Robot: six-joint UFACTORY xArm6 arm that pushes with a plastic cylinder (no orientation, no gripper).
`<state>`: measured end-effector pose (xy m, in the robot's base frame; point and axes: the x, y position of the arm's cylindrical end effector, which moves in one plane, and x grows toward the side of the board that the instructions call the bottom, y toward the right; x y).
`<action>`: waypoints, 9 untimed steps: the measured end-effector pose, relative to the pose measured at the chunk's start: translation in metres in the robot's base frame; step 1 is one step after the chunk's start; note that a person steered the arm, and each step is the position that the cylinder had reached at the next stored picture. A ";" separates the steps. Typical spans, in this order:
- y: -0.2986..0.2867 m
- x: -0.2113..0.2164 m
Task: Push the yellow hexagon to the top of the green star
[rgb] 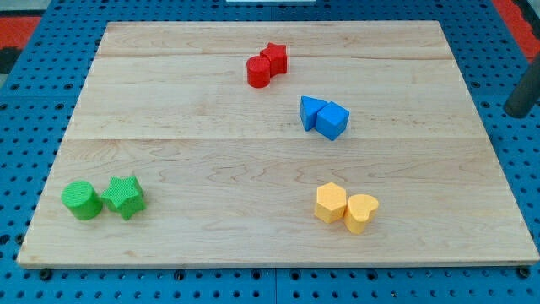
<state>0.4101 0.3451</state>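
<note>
Sitting near the worktop's (278,245) bottom edge, right of centre, the yellow hexagon (330,203) touches a yellow heart-shaped block (361,212) on its right side. The green star (125,197) lies well apart from it, near the bottom-left corner, touching a green round block (82,200) on its left. Two red blocks (267,65), pressed together, stand near the top edge, and two blue blocks (324,117), also touching, sit right of centre.

The rod's tip shows as a dark cylinder (524,93) off the worktop's right edge, partly cut by the frame, well to the right of all the blocks. The arm has no hand, so nothing is grasped.

The task looks not yet begun: the hexagon must travel far leftward and finish just above the star.

Several things could spoil that. A push from the right would likely catch the heart first and drive both yellow blocks together, since they touch. An off-centre push on the hexagon's flat faces could spin it or let it slip off the tip. A straight leftward line along the bottom edge would run the hexagon into the star's side, shifting the star and the round block. A course curving too high would pass close to the blue pair.
</note>
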 end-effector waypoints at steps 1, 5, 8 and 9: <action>-0.001 0.050; -0.277 0.155; -0.424 0.093; -0.479 0.073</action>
<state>0.4826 -0.1337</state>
